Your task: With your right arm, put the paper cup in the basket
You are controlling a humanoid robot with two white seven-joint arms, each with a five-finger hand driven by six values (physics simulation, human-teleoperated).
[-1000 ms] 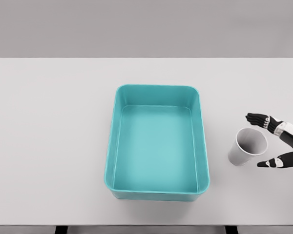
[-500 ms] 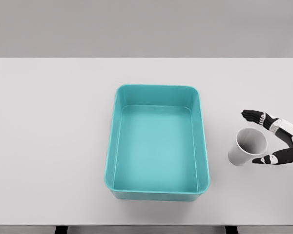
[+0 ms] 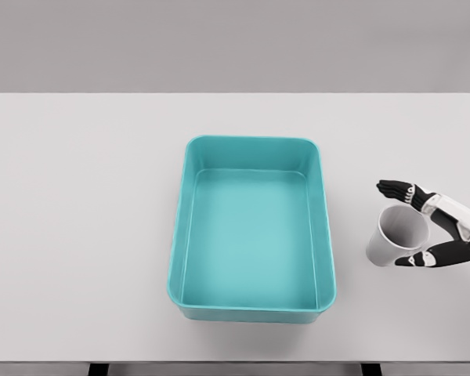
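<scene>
A white tabletop (image 3: 78,235) fills most of the head view, running from the left edge of the picture to the right one, with a plain grey wall behind its far edge. The left half of the tabletop carries nothing that shows. Around the middle, a little closer to the near edge than to the far edge, sits a teal basket (image 3: 327,235), a rectangular tub with rounded corners whose long sides run from the near edge toward the far edge; its inside is bare. To the right of the basket, apart from its right wall and close to the tabletop's right edge, stands a paper cup (image 3: 393,239), white outside and grey inside, with its open mouth tipped toward the camera and its base on the tabletop. The right hand (image 3: 435,227) comes in from the right edge of the picture, with a white forearm and dark fingers (image 3: 395,189). It is spread wide around the cup's rim: the fingers reach over the far side of the mouth and the thumb (image 3: 423,258) lies along the near side. Both sit at or just beside the rim, but whether they press on the cup cannot be told, and the cup is not lifted.
</scene>
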